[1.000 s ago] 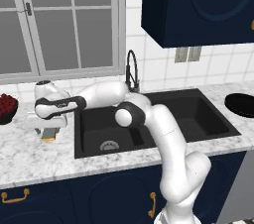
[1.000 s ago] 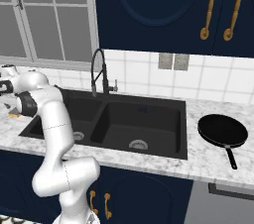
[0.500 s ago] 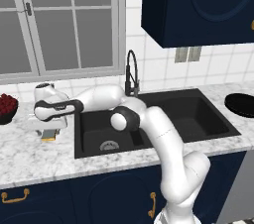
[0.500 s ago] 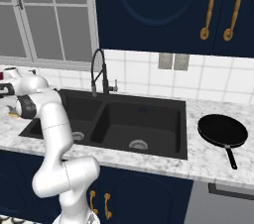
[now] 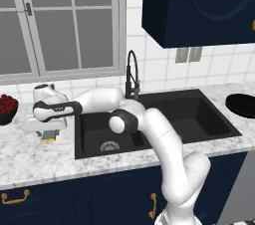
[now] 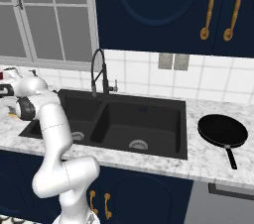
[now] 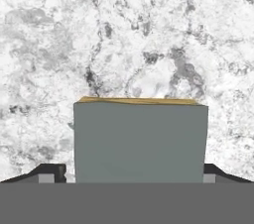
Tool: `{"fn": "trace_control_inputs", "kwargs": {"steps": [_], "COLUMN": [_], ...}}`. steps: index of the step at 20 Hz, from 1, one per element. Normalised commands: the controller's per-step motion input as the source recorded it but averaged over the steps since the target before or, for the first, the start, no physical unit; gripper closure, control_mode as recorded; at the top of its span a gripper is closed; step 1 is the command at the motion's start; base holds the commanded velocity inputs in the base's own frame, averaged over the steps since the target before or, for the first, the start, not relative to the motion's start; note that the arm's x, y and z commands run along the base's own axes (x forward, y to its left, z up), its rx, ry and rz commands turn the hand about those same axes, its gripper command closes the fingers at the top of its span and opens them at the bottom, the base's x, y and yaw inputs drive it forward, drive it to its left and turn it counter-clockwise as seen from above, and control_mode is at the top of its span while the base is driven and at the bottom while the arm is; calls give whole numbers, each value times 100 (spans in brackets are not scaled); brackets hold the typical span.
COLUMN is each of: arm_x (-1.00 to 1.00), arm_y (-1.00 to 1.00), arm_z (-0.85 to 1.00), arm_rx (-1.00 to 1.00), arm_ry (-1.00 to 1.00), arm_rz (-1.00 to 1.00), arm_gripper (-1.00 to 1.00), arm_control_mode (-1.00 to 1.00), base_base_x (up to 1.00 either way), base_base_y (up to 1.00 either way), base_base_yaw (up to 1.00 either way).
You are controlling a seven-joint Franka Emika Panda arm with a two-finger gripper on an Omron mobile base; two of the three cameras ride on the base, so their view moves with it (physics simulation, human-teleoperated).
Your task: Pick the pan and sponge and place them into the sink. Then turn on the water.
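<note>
Gripper (image 7: 131,172) straddles sponge (image 7: 140,141), fingers just outside its edges

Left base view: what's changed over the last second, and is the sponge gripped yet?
The gripper has sunk lower onto the sponge, its open jaws now either side of it; no grip yet. Sponge still on the counter. Pan and sink unchanged.
</note>
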Motion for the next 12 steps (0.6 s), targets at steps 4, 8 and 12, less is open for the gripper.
{"fn": "trace_control_inputs", "kwargs": {"steps": [4,8,12], "arm_x": [0,-22,-46], "arm_y": [-1,-71,-100], "arm_z": [-3,-20,-3], "arm_rx": [0,4,3], "arm_ry": [0,-1,-7], "arm_rz": [0,3,0], "arm_gripper": [100,100,100], "arm_control_mode": [-100,-100,-100], "base_base_x": [0,0,0], "base_base_y": [0,0,0], "base_base_yaw": [0,0,0]}}
